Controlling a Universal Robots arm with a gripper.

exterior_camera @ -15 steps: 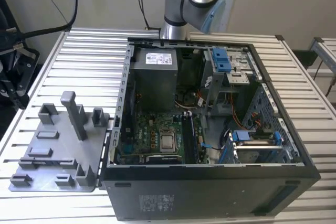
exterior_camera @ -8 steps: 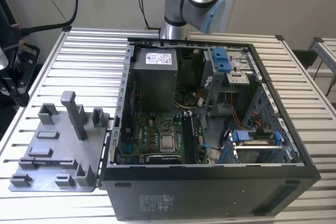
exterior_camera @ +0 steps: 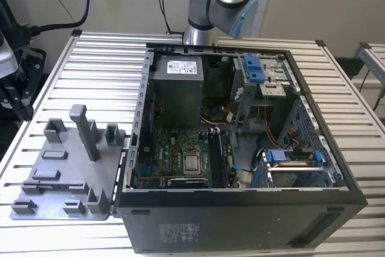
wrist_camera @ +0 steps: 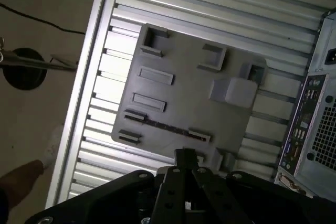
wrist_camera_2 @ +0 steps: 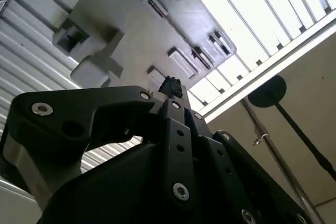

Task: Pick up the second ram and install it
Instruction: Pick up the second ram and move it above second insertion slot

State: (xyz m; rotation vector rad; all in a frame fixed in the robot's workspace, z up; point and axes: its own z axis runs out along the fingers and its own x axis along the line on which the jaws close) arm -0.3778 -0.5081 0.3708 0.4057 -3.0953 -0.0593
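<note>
The second ram (wrist_camera: 164,126), hard to make out, is a thin dark edge standing in the grey fixture (wrist_camera: 184,103) beside the open computer case (exterior_camera: 240,227), below my gripper (wrist_camera: 184,156), whose fingers are pressed together, empty.

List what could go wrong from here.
1. The black claw points toward the grey moulded fixture plate; the plate's tall upright post could be struck on approach.
2. The thin dark strip between two clips, possibly the second ram edge-on, is a narrow target; a slight offset might miss it.
3. Loose wires inside the open black computer case could snag an insertion.
</note>
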